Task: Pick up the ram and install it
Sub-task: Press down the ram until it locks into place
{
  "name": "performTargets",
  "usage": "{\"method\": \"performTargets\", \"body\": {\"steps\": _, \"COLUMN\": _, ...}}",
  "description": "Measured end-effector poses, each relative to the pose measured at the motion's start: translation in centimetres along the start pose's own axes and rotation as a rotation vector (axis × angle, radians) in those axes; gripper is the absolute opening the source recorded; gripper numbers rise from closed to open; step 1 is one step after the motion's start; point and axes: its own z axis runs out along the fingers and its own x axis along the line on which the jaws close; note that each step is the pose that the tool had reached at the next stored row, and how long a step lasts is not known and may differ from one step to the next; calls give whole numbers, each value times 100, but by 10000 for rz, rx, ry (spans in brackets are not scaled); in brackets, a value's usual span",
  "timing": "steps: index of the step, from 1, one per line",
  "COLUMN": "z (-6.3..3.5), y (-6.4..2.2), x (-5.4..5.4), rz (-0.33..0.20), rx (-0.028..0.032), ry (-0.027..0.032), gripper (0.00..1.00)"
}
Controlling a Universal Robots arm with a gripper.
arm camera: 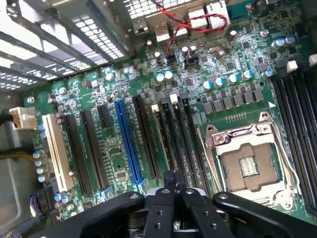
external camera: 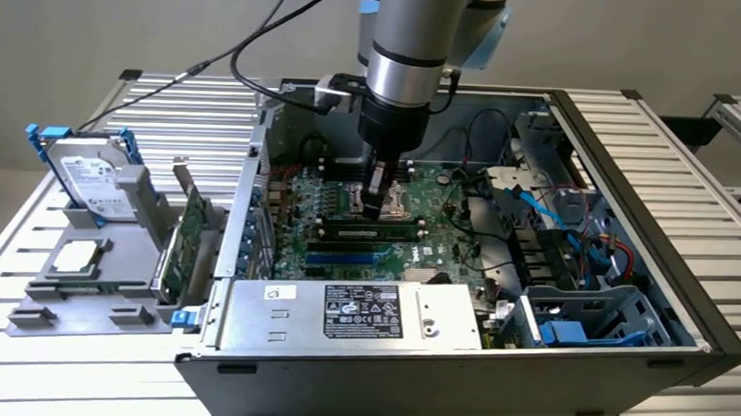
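Note:
The ram is a long thin green stick with black chips. It stands on edge in a memory slot of the motherboard, inside the open computer case. My gripper reaches down into the case and hovers right at the ram's middle, fingers shut with nothing between them. I cannot tell whether the tips touch the stick. In the wrist view the shut gripper sits over the row of memory slots, where the ram appears edge-on.
A silver hard drive with blue rails and a green expansion card stand in a grey holder outside the case, on the exterior view's left. The CPU socket is close beside the memory slots.

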Motion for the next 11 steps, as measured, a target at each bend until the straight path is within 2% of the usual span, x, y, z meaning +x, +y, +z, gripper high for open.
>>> {"method": "performTargets", "body": {"steps": 11, "z": 0, "y": 0, "x": 0, "rz": 1763, "rx": -199, "ry": -146, "gripper": 11}}
